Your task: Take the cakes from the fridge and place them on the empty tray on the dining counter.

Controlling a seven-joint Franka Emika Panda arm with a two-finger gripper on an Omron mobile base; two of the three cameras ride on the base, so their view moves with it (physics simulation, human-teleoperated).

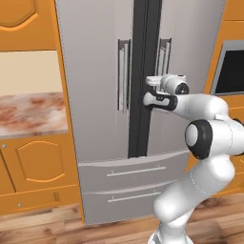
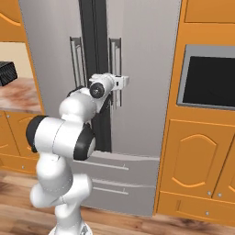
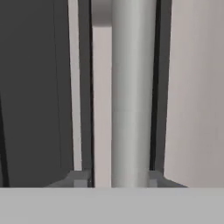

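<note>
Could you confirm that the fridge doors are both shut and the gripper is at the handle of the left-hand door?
Not quite: the doors of the fridge are both shut, but the gripper is at the right-hand door's handle. The left base view shows the hand right of the dark centre strip, and the hand view shows the bar between the fingertips.

The fridge [image 1: 100,95] is cut off at the top by the edge of both base views, and its doors are shut, so its inside is hidden. The fingertips of the gripper [image 3: 114,179] show near the bottom of the hand view, where the bar handle [image 3: 131,100] of the fridge's right door is seen between them; whether it is actually touched cannot be told. In the left base view the gripper's fingers against that handle are too small to be made out.
</note>
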